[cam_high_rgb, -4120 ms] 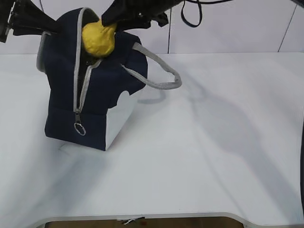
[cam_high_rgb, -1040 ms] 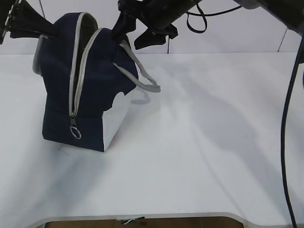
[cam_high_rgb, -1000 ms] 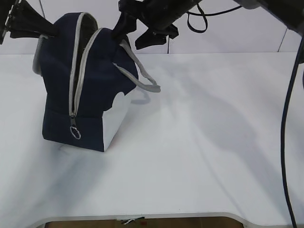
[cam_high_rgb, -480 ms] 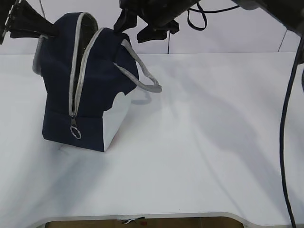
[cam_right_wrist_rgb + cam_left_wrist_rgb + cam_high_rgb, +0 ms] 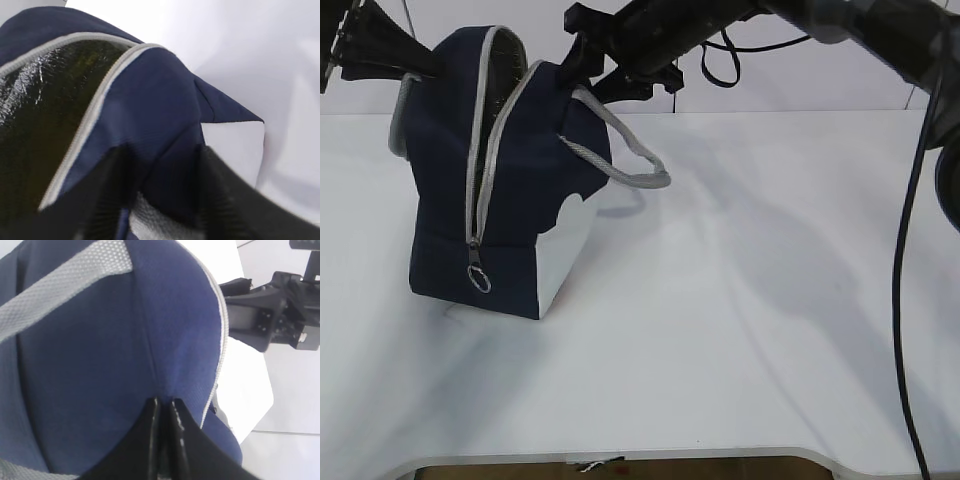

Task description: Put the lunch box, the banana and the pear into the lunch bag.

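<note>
2 claws at lunch bag (image 5: 510,190), upright, opening upward: left claw (image 5: 164,412) pinches fabric; right claw (image 5: 615,70) spread.

We're looking at a robot test space, a lab setup rather than anyone's home or kitchen. A plain white bench (image 5: 740,300) with a rounded front edge fills the exterior view, backed by a white panelled wall (image 5: 840,70) with thin dark seams. Black cables (image 5: 905,250) hang loose down the right side from black robot arms (image 5: 720,20) reaching in overhead. On the bench stands one navy lunch bag (image 5: 510,190), nothing domestic around it.
</note>
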Controlling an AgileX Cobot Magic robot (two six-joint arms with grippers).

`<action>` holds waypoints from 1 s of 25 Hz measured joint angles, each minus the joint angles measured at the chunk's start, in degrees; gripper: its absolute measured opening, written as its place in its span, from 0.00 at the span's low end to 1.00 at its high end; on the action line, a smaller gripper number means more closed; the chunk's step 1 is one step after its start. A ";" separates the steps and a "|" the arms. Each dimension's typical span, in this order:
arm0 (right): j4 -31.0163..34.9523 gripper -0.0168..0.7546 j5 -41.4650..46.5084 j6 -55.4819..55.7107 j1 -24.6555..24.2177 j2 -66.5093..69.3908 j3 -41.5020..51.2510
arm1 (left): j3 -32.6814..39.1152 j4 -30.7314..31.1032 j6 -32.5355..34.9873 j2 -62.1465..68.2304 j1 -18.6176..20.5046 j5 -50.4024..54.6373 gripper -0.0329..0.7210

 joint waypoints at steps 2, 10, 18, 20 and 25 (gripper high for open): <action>0.13 0.38 0.00 0.00 0.00 0.00 0.00 | 0.00 0.00 0.00 0.00 0.00 0.00 0.05; 0.23 0.08 3.86 -2.97 0.00 0.37 0.00 | 0.00 0.00 0.00 0.00 -2.08 0.00 0.05; -7.98 0.08 11.27 -6.12 0.00 -3.60 0.00 | 0.00 -0.53 -0.97 0.00 -5.77 -0.10 0.05; -13.07 0.08 12.35 -5.92 0.00 -5.53 0.00 | 0.00 -1.68 -1.08 0.00 -6.99 -0.10 0.05; -22.73 0.07 13.54 -5.79 -0.25 -10.17 0.00 | 0.00 -3.58 -1.92 0.09 -10.82 -0.22 0.05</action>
